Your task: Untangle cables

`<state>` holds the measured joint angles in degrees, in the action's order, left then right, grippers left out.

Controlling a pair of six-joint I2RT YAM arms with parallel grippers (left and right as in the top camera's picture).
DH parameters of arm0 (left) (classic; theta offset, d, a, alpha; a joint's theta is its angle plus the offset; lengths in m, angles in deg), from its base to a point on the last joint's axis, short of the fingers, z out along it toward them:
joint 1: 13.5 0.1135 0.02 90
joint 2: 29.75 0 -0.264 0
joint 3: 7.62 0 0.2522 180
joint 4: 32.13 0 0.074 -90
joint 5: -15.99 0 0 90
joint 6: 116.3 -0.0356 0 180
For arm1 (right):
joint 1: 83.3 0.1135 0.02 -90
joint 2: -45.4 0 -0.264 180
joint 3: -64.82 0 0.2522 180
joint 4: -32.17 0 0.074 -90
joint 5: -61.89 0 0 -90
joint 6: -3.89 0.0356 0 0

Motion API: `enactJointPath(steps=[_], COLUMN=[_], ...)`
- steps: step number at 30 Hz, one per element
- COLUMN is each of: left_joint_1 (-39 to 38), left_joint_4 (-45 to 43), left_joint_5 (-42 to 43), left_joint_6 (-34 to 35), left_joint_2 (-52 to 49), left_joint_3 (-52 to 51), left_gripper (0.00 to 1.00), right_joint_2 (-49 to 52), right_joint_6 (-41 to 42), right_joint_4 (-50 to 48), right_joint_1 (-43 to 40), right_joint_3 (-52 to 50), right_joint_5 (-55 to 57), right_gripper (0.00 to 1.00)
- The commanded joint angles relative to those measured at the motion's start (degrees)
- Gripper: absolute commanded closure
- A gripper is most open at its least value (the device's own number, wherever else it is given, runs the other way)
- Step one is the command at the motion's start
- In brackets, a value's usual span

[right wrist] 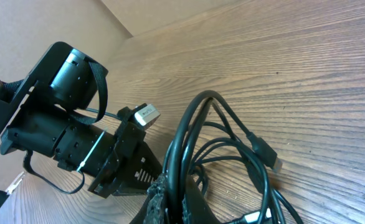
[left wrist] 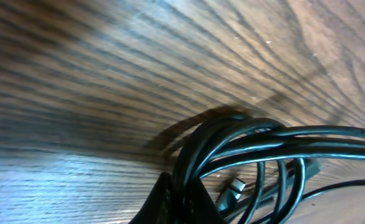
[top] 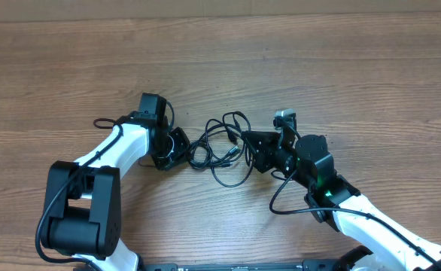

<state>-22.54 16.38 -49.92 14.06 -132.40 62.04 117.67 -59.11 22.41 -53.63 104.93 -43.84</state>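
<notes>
left gripper (top: 181,145): jaws together, clamped on the left edge of the cables (top: 220,147); in the left wrist view, several black strands fanning out from the dark fingertips (left wrist: 165,202). right gripper (top: 247,141): jaws together, pinching the same tangle at its right edge. cables lying looped and crossed on the wooden table (top: 220,60), between the two grippers, one loop sagging toward the near side. small silver-tipped plug (left wrist: 232,190) resting on the wood under the bundle.
</notes>
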Motion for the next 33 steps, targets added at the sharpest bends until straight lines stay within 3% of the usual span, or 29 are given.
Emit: enactJointPath(steps=[1,13,20,21,29,33], left_joint_1=[0.1,0.1,0.1,0.1,0.1,0.1], left_joint_4=[0.6,1.0,0.8,0.8,0.5,0.6], left_joint_5=[-5.4,-5.6,-4.6,-4.6,-4.6,-4.6], left_joint_6=[1.0,2.2,2.1,2.1,3.0,3.3], left_joint_2=[0.8,0.8,0.8,0.8,0.8,0.8], left_joint_3=[0.6,0.6,0.6,0.6,0.6,0.6], left_gripper=[0.96,0.96,0.96,0.96,0.96,0.96], right_joint_2=[-1.5,-3.4,-3.4,-3.4,-3.4,-3.4], right_joint_6=[-0.3,14.9,18.2,18.2,18.2,18.2], right_joint_4=[-0.8,13.3,18.9,18.8,18.9,18.9], right_joint_1=[-0.5,-10.6,-12.6,-12.6,-12.6,-12.6], right_joint_3=[0.3,0.3,0.3,0.3,0.3,0.3], right_joint_5=[-0.4,-0.2,-0.2,-0.2,-0.2,-0.2], right_gripper=[0.96,0.96,0.96,0.94,0.45,0.28])
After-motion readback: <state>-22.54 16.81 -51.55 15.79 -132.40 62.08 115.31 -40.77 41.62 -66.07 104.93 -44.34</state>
